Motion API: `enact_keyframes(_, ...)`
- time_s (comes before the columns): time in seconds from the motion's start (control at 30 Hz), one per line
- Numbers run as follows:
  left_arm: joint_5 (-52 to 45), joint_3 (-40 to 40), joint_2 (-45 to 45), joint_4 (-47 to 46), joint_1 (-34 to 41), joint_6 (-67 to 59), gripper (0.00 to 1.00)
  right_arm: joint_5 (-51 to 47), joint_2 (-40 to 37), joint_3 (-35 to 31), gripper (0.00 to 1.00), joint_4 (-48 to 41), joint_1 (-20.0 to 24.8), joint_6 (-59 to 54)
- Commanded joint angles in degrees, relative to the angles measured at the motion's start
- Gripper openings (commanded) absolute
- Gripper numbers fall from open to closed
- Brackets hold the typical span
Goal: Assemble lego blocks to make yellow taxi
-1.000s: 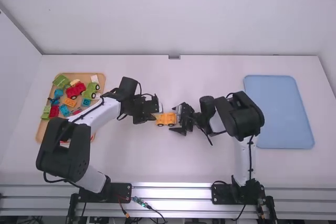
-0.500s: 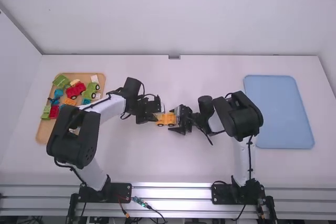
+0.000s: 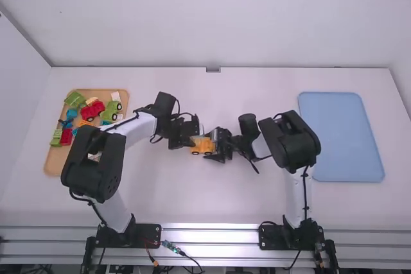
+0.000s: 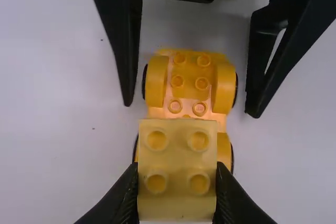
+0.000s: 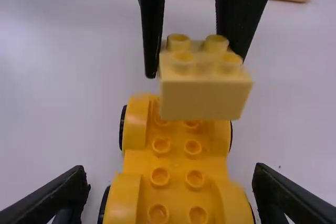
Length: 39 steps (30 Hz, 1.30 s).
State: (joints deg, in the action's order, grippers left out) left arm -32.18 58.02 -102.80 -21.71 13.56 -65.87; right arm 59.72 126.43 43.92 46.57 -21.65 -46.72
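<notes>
Yellow chassis sits on the white table near mid-width, wheels down, well apart from the wooden tray on the left side and the blue tray on the right. Bare tabletop runs between it and each tray, also toward the table's far edge and back toward the arm bases. Tightest room is sideways: left gripper stands at the chassis's left end, right gripper at its right end, the two facing each other near together. Left gripper's jaws are closed up against the sides of a pale yellow block, one finger to each side, two-by-two studs facing up, grip firm by the look of it. Block is over the chassis end nearer that gripper, covering some chassis studs in both wrist views; cannot tell whether its underside touches. Right gripper's jaws stand wide, one finger along each long side of the chassis at the other end. Left wrist view gives a narrow strip of table between each of those fingers and the wheels, so nothing is gripped there. Wooden tray holds mixed pieces: green, red, blue, orange; left arm passes over its near right part.
</notes>
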Motion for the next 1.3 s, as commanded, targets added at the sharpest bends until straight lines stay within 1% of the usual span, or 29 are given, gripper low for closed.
enact_keyframes(0.0, -1.40, 0.52, -0.71, -1.51, 0.35, -0.63, 0.01, 2.19, 0.51, 0.63, 0.82, 0.76, -0.15, 0.42)
enact_keyframes(0.13, -1.22, 0.52, -0.71, -2.78, 0.37, -1.09, 0.01, 2.47, 0.49, 0.92, 0.84, 1.14, 0.52, 1.40)
enact_keyframes(0.23, -1.20, 0.52, -0.69, -4.66, 0.26, -4.68, 0.01, 3.80, 0.49, 1.36, 0.84, 0.96, 0.59, 1.46)
enact_keyframes(0.3, -1.22, 0.50, -0.69, -4.68, 0.39, -4.22, 0.01, 3.89, 0.49, 1.64, 0.84, 0.72, 0.28, 1.44)
enact_keyframes(0.4, -1.38, -0.07, -0.69, -2.45, 0.37, -4.11, 0.01, 3.52, 0.49, 1.86, 0.81, 0.76, 0.15, 1.46)
enact_keyframes(0.53, -0.68, -1.25, -0.71, 1.66, 0.37, -0.98, 0.02, 3.48, 0.49, 1.29, 0.78, 0.85, 0.22, 1.49)
enact_keyframes(0.77, 0.17, -1.79, -0.69, 1.64, 0.79, -1.01, 0.01, 3.19, 0.51, -0.11, 0.78, 0.96, 0.33, 1.44)
enact_keyframes(1.0, 0.22, -1.40, -0.71, 1.53, 1.46, 0.46, 0.01, 0.35, 0.51, -0.50, 0.78, 0.33, 0.26, 1.53)
enact_keyframes(1.1, 0.63, -1.42, -0.69, 1.88, 2.16, 0.48, 0.01, 0.31, 0.51, 0.17, 0.77, -1.84, 0.26, 1.60)
enact_keyframes(1.2, 4.68, -1.40, -0.69, 2.01, 4.15, 1.29, 0.01, 0.48, 0.51, 1.88, 0.77, -6.19, 0.26, 1.46)
enact_keyframes(1.27, 7.21, -1.42, -0.71, 2.93, 4.96, 3.43, 0.01, 0.22, 0.51, 2.45, 0.77, -7.10, 0.22, 1.46)
